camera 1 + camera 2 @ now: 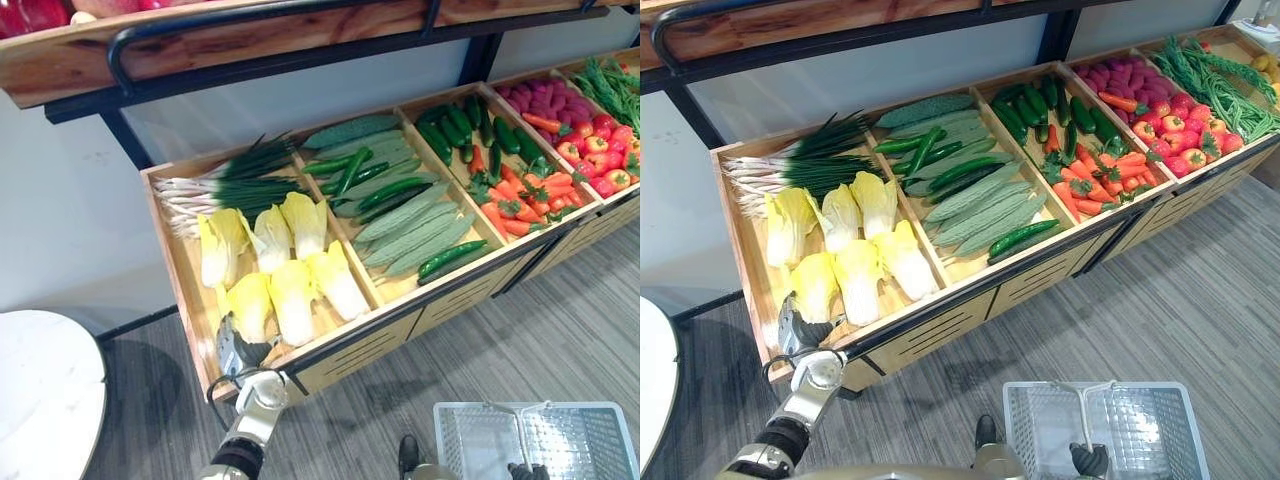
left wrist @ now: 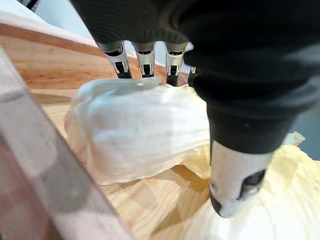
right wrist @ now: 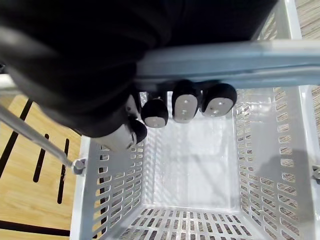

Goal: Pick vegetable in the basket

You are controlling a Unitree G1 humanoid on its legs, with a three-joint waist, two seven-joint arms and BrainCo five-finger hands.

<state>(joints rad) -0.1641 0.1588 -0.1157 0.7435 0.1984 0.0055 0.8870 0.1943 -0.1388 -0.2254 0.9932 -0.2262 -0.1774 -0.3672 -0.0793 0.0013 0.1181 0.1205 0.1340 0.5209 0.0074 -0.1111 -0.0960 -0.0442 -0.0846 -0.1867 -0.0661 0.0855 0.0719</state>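
Cabbage (image 1: 250,305) lies lower left in the crate (image 1: 172,265), beneath the left hand (image 1: 236,352), fingers spread, not yet closed. Wrap fingers and thumb fully round it before lifting. The right hand (image 3: 185,106) clenches the basket (image 3: 110,210) by its handle (image 3: 240,62).

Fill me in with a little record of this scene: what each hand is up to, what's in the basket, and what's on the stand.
Left hand: open, fingers reaching over a pale cabbage, thumb on its near side, not closed on it
Right hand: fingers curled round the handle of the basket
Basket contents: nothing inside
Stand: wooden tray in compartments
Other vegetables: spring onions, cucumbers, carrots
Likely next move: close on the cabbage and lift it
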